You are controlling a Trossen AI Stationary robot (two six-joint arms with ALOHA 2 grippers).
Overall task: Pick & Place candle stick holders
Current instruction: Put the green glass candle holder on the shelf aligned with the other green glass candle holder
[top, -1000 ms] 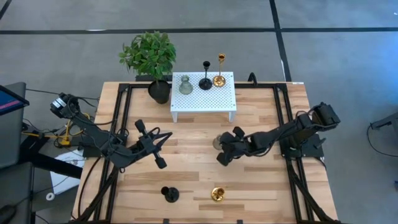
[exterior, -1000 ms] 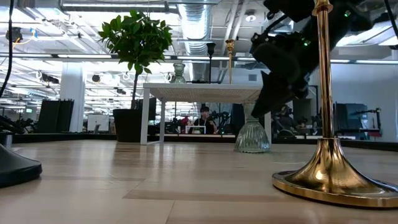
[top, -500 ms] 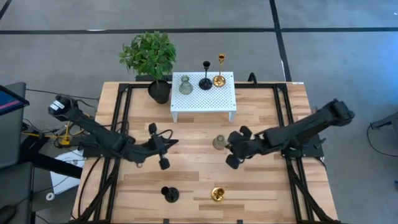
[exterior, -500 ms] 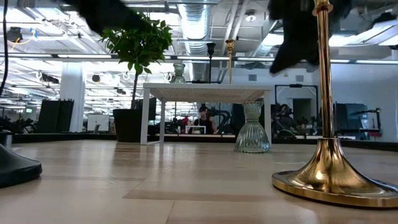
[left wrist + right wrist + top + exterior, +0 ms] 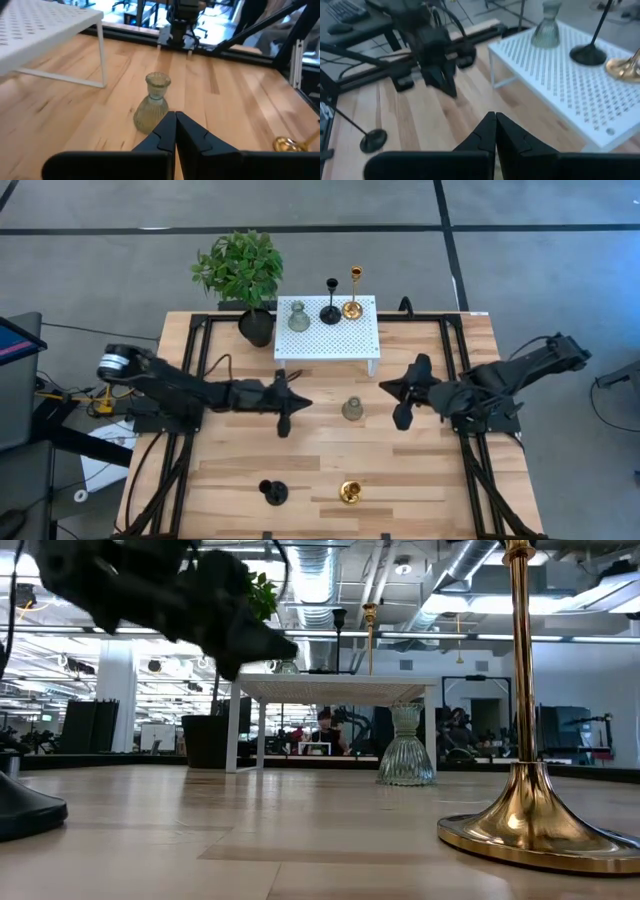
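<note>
A squat grey-green holder stands upright on its base mid-table; it also shows in the left wrist view and the low view. My left gripper is shut and empty, just left of it and pointing at it. My right gripper is shut and empty, to its right. A black holder and a gold holder stand near the front edge. A grey-green, a black and a gold holder stand on the white shelf.
The white perforated shelf stands on legs at the table's far middle. A black pot with a green plant stands at its left. The squat grey-green holder stands between the shelf and the two front holders. Black frame rails run along both sides.
My left gripper has gone toward the table's right and far side, toward the grey-green holder. My right gripper has drawn back from that holder toward the right edge and a little farther. The holder stays upright where it stood.
</note>
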